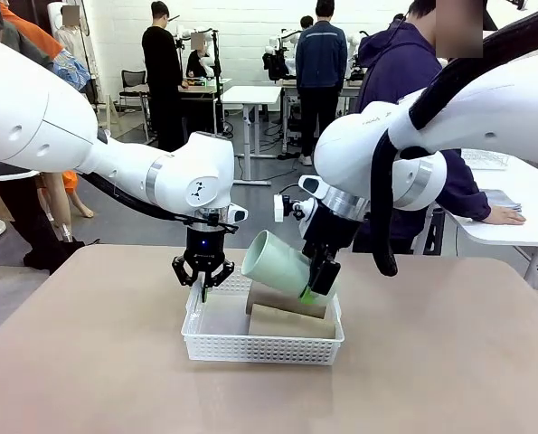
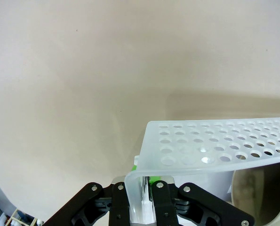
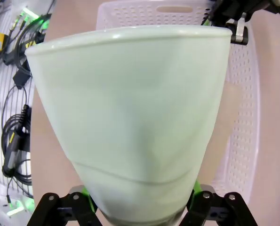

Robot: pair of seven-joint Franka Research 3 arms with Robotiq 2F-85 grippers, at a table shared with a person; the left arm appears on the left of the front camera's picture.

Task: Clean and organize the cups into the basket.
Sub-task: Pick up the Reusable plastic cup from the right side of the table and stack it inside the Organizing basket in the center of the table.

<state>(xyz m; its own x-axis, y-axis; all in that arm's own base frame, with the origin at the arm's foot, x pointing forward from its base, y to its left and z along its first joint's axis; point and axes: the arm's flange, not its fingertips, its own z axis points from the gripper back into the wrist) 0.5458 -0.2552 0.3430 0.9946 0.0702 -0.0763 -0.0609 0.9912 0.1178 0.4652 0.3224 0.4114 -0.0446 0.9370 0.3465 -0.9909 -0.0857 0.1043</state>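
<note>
Left claw sits at the left end of the white basket, pointing down, fingers pinched on the basket's left wall. Left wrist view confirms it: the perforated rim passes between the pads, green pad edge visible just behind the plastic, claw closed on the basket wall. Bare counter beyond it.

Basket rests on the counter roughly centre, long side facing the robot. Two tan-brown cups lie on their sides inside it, side by side toward the right half, one behind the other. The left half of the basket floor is bare.

Right claw holds the mint green cup near its base, cup tilted with the open mouth up and to the left, above the tan cups and the basket's right half. From the right wrist, the cup is clamped between the fingers at its narrow end, claw gripping it, with the basket below and behind. Can't tell whether the mint cup touches the tan ones.

A person stands at the far right, hand on another table.
</note>
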